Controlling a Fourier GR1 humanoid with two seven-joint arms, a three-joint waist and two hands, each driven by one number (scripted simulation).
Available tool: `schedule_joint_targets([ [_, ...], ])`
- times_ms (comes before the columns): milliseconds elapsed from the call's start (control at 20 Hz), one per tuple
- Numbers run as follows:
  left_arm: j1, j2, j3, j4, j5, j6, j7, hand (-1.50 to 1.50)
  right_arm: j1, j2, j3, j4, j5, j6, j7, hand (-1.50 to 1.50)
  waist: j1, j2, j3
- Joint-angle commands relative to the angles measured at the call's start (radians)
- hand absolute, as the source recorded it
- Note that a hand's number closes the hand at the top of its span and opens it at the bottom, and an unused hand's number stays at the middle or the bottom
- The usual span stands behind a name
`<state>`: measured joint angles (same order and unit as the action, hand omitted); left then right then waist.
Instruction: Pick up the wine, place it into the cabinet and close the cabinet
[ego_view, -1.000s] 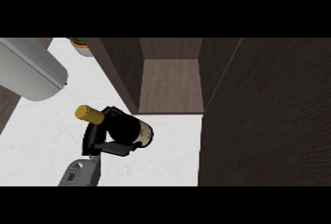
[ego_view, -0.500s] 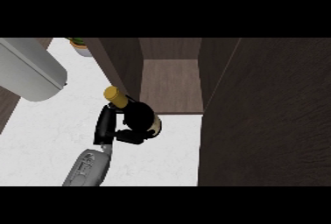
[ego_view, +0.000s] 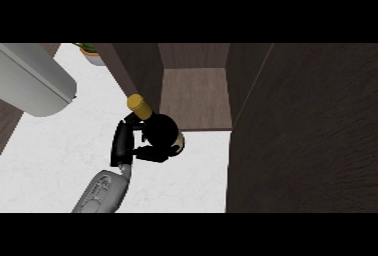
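Dark wooden cabinet (ego_view: 199, 95) filling the upper middle and right, door (ego_view: 303, 130) swung open at the right, brown shelf inside bare in view. White marbled surface (ego_view: 52, 150) spreading below and to the left. Rounded grey appliance (ego_view: 33, 80) at upper left, partly cut off by the edge. Grey forearm (ego_view: 103, 192) rising from the lower edge, only one arm in view; cannot tell from this view alone which side, taken as the left. Left hand (ego_view: 122, 145) black, fingers curled round the wine (ego_view: 159, 132), clamped on its dark body. Bottle tilted, gold-capped neck (ego_view: 138, 103) pointing up toward the cabinet's left wall, just in front of the shelf's front edge. Small potted plant (ego_view: 90, 50) at the top edge.
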<state>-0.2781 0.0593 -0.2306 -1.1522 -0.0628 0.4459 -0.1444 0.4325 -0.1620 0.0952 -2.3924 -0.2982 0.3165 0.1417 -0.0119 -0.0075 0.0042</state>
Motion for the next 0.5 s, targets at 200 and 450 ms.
schedule_joint_targets([
  [200,-0.204,-0.056,-0.066,0.109,0.021,0.030,0.071,1.50,-0.003,0.000,-0.012,-0.054,-0.083,-0.002,0.032,-1.50,-0.032,0.013,-0.005],
  [450,-0.240,-0.056,-0.116,0.146,-0.064,0.132,0.161,1.50,0.005,-0.003,-0.018,-0.052,-0.079,0.022,-0.003,-1.50,-0.065,0.015,-0.003],
])
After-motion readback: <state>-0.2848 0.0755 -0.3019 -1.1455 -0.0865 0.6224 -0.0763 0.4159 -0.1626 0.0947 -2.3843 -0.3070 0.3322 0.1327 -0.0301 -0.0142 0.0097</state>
